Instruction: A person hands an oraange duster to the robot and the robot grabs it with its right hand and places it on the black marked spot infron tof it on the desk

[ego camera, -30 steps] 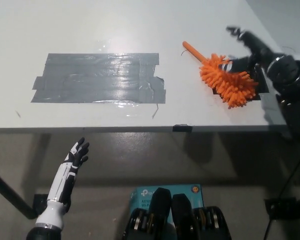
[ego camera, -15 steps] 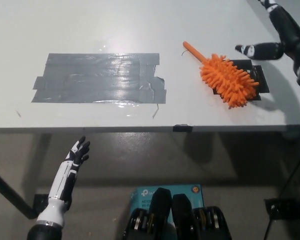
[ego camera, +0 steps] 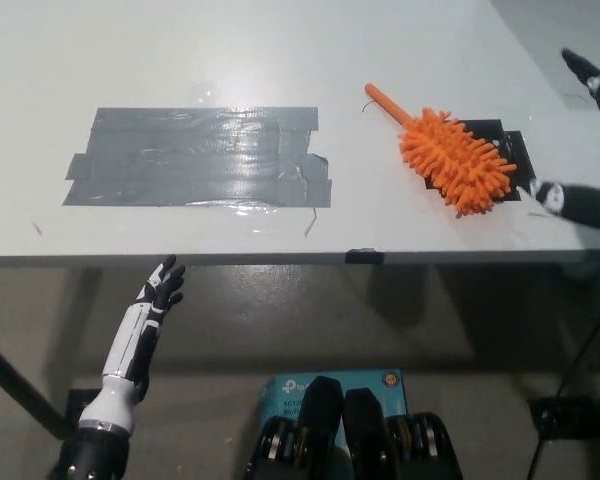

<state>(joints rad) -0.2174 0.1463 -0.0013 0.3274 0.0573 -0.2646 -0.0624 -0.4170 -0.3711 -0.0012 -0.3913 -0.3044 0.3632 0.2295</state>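
The orange duster lies on the white desk, its fluffy head resting over the black marked spot and its handle pointing up-left. My black right hand is at the picture's right edge, clear of the duster, with its fingers spread apart and nothing in it. My white left hand hangs open below the desk's front edge at lower left.
A large patch of grey tape covers the desk's left middle. A blue box sits on the floor under the desk. A black desk leg slants at lower left.
My right hand has pulled back from the duster toward the right edge, now higher and mostly out of frame. The duster stays on the black spot. The left hand rose slightly.
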